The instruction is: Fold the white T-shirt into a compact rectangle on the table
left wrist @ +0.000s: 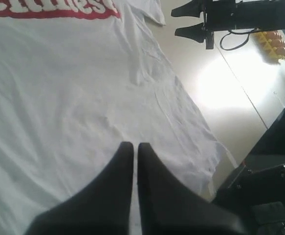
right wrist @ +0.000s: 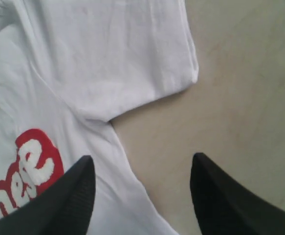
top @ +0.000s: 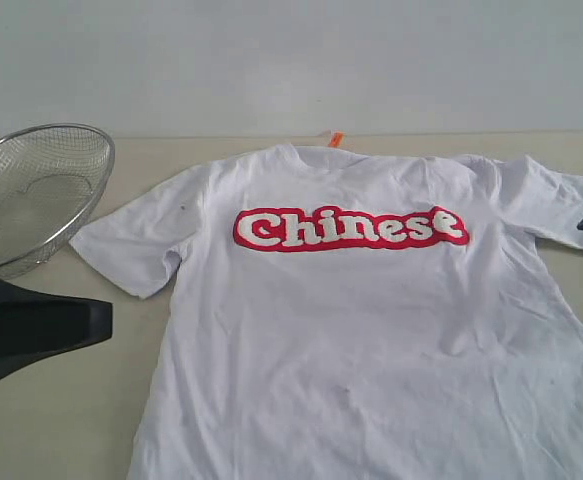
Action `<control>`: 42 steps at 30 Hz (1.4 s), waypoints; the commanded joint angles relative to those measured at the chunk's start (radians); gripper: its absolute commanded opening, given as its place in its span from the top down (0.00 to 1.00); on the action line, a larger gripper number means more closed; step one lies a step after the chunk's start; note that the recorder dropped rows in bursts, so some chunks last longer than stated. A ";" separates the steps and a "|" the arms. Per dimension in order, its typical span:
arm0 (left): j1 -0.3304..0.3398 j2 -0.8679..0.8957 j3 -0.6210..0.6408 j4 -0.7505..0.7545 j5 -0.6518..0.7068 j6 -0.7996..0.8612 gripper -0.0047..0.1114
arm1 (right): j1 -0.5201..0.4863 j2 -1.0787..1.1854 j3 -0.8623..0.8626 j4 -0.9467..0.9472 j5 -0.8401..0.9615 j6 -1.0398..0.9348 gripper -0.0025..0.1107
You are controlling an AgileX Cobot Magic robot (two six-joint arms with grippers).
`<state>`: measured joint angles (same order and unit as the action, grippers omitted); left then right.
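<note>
On the left of the beige table (top: 61,420) sits a wire sieve (top: 36,185), with a pale wall (top: 291,60) behind. The shirt (top: 371,340) lies spread flat, print up, across the middle and right. The left claw (left wrist: 135,147) is closed with nothing between its fingers, high over the shirt's body, not touching it. The right claw (right wrist: 140,161) gapes wide and empty, straddling the shirt's side edge near a sleeve (right wrist: 132,49).

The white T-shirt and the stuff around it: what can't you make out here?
white T-shirt: hem cut off by the exterior view's bottom edge.
orange neck tag: too small to read, exterior view.
wire mesh basket: cut by the exterior view's left edge.
yellow objects: small, blurred, left wrist view.
</note>
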<state>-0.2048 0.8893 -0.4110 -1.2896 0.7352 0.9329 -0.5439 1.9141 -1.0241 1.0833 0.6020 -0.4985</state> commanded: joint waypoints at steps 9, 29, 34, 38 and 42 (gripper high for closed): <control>-0.005 0.050 -0.002 -0.060 -0.066 0.118 0.92 | -0.005 0.041 -0.004 0.041 -0.049 -0.060 0.51; -0.005 0.066 -0.002 -0.063 -0.029 0.145 0.92 | -0.005 0.076 -0.004 0.086 -0.002 -0.070 0.51; -0.005 0.066 -0.002 -0.066 -0.026 0.145 0.92 | -0.005 0.089 -0.004 0.087 -0.023 -0.070 0.51; -0.005 0.066 -0.002 -0.076 -0.024 0.145 0.92 | -0.005 0.100 -0.004 0.096 -0.057 -0.072 0.51; -0.005 0.066 -0.002 -0.076 -0.024 0.145 0.92 | -0.005 0.123 -0.004 0.098 -0.075 -0.072 0.51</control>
<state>-0.2048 0.9475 -0.4110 -1.3562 0.6972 1.0721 -0.5463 2.0143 -1.0279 1.1923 0.5652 -0.5613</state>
